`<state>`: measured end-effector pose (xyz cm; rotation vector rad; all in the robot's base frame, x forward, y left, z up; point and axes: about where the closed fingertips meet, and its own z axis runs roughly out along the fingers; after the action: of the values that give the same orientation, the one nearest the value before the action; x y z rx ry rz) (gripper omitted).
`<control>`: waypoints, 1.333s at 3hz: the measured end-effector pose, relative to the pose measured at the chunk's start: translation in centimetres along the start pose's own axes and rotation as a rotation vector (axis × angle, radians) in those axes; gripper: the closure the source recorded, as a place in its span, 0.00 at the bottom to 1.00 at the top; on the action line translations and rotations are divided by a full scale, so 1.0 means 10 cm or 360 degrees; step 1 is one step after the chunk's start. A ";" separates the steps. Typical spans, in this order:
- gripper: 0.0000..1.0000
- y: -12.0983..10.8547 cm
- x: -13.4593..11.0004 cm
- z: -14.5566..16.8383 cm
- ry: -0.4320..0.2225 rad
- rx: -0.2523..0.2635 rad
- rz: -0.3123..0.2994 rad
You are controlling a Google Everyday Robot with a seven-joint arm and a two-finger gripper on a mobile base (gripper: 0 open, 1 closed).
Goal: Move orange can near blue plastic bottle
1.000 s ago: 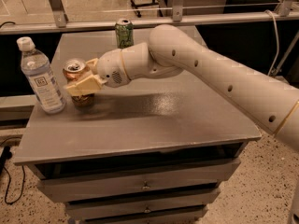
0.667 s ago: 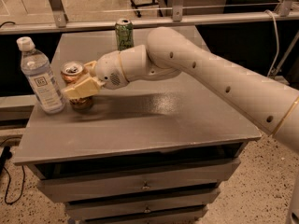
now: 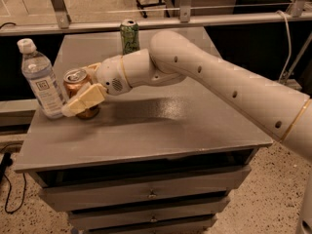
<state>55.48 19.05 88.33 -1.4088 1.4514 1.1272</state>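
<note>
The orange can (image 3: 78, 86) stands upright on the grey cabinet top (image 3: 161, 126) at the left, close beside the blue plastic bottle (image 3: 41, 81), which stands upright at the left edge with a white cap and white label. My gripper (image 3: 82, 92) reaches in from the right and is around the can. One cream finger (image 3: 84, 101) lies across the can's front; the other finger is behind the can. The can's base rests on the surface.
A green can (image 3: 129, 35) stands at the back of the cabinet top, behind my arm. A metal rail (image 3: 146, 22) runs behind the cabinet. Drawers (image 3: 151, 194) are below the front edge. Floor lies to the right.
The gripper has opened around the orange can. The bottle and the green can have not moved.
</note>
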 end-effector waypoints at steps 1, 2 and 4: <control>0.00 0.01 -0.04 -0.01 -0.0001 -0.0013 -0.0018; 0.00 -0.06 -0.08 -0.34 0.0021 0.0046 -0.0057; 0.00 -0.32 -0.19 -2.08 -0.0170 0.0261 -0.0161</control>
<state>59.53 -0.29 95.81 -1.2737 1.3498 0.9822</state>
